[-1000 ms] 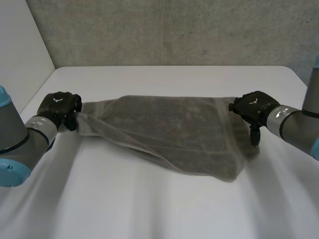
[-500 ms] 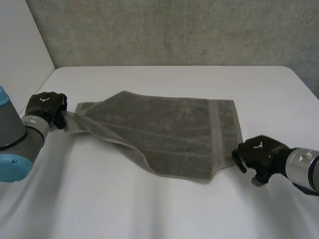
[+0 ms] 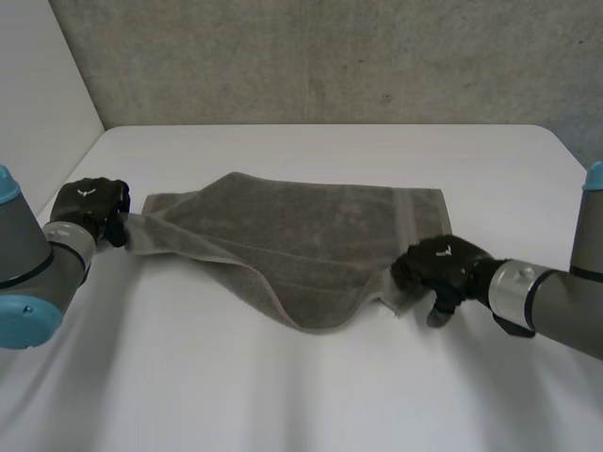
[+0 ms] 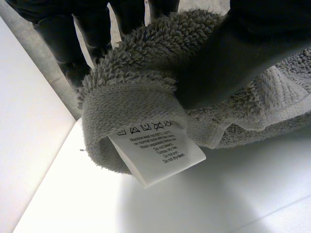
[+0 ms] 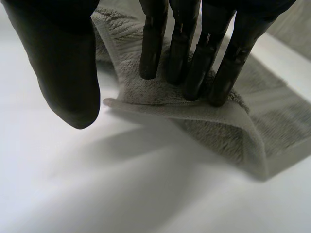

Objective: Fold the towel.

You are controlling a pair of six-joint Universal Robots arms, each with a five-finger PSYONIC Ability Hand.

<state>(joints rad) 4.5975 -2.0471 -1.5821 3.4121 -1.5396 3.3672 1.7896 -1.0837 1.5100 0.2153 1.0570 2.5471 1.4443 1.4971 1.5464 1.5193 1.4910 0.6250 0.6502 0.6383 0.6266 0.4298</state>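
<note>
A: Head view?
B: The grey towel [image 3: 311,245] is lying on the table [image 3: 283,395], the left hand [image 3: 89,202] clutching its left corner, the right hand [image 3: 438,268] touching its near-right corner.
A: Left wrist?
B: Fingers and thumb are pinching the corner beside the care label [image 4: 155,150].
A: Right wrist?
B: Straight fingers [image 5: 194,58] are pressing cloth, thumb apart.

I was working in what looked like a robotics lab or test cell: a plain white table [image 3: 311,395] stood against a bare grey concrete wall [image 3: 330,56], a white panel [image 3: 38,85] closed one side, and the left arm [image 3: 28,273] and right arm [image 3: 556,301], grey with light-blue caps, reached over a single grey towel [image 3: 311,235]
</note>
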